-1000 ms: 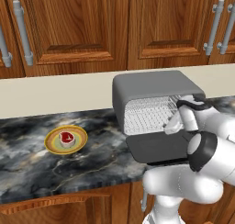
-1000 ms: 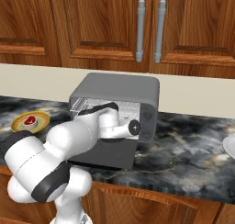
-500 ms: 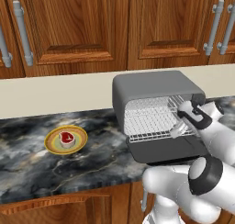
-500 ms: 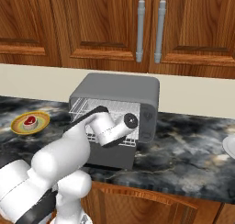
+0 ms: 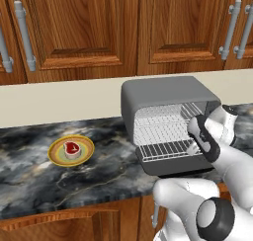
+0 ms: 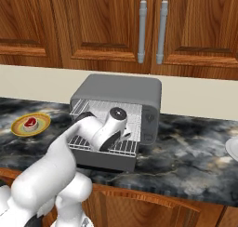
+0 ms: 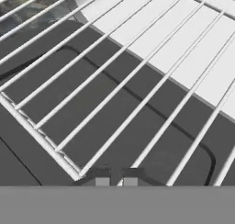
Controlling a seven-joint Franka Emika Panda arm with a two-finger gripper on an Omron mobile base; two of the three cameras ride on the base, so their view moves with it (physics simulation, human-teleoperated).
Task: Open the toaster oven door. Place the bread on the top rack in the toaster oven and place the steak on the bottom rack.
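Note:
The toaster oven (image 5: 163, 92) (image 6: 118, 87) stands on the counter with its toaster oven door (image 5: 173, 169) (image 6: 104, 162) folded down flat. Two wire racks show inside, and the bottom rack (image 5: 160, 150) (image 7: 137, 81) juts out over the door. My gripper (image 5: 191, 147) (image 7: 115, 181) sits at that rack's front right corner, fingers drawn close together on a rack wire. The steak (image 5: 72, 148) (image 6: 31, 123), red with a pale rim, lies on a yellow-green plate (image 5: 54, 155) (image 6: 18, 127) to the oven's left. The bread is out of view.
Wooden wall cabinets (image 5: 94, 27) with metal handles hang above the counter. Dark marble counter (image 5: 29, 180) runs left and right of the oven. A white plate's edge (image 6: 232, 148) shows at the far right.
My hand has come forward from the lower part of the oven opening, drawing the bottom rack out over the door. Its fingers have closed from wide apart to nearly together.

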